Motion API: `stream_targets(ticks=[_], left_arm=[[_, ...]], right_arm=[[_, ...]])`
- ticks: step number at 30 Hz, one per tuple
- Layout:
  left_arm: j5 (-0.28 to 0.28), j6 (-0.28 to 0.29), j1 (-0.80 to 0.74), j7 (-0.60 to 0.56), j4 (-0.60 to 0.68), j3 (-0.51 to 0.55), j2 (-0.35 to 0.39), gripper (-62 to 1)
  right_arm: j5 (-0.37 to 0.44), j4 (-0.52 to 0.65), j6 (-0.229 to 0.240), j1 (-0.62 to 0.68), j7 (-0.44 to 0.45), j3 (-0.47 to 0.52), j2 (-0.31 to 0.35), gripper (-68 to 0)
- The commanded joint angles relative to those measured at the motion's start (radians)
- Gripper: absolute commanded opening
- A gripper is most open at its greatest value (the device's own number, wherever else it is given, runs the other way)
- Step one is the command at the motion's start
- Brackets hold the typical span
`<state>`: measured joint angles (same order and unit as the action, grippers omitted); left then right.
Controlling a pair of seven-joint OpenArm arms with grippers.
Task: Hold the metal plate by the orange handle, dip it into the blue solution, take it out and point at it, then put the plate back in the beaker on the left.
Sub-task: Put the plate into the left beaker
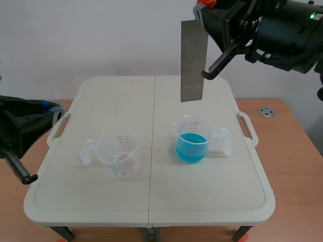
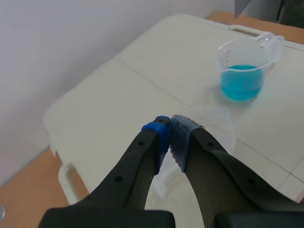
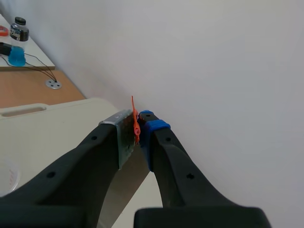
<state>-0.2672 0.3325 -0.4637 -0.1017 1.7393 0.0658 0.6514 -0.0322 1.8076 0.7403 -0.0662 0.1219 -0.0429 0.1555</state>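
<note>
Plate (image 1: 194, 60), a flat grey metal strip, hangs upright at twelve o'clock from the blue-filled beaker (image 1: 192, 142), orange handle (image 3: 136, 124) clamped in the right gripper (image 3: 141, 127); left gripper (image 2: 170, 130) is pressed together.

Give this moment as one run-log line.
right tool: shut on metal plate, raised out of blue solution | left tool: shut | left beaker: no plate

Grey plate (image 1: 193, 60), orange handle (image 3: 136, 122), blue solution (image 1: 191, 147)
</note>
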Motion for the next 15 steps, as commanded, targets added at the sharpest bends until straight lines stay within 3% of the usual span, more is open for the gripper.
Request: stream_targets(ticks=[1, 9, 15], left_arm=[[-0.032, -0.005, -0.057, -0.039, 0.01, 0.036, -0.005, -59.4], [-0.06, -0.006, -0.339, -0.15, 0.01, 0.16, -0.008, -59.4], [-0.059, -0.005, -0.469, -0.177, 0.009, 0.204, -0.068, -59.4]], right_arm=[[0.018, 0.021, 0.005, -0.018, 0.014, -0.011, 0.002, -66.2], [0.018, 0.021, 0.005, -0.023, 0.015, -0.089, -0.001, -66.2], [0.018, 0.021, -0.014, -0.061, -0.006, -0.155, -0.023, -66.2]])
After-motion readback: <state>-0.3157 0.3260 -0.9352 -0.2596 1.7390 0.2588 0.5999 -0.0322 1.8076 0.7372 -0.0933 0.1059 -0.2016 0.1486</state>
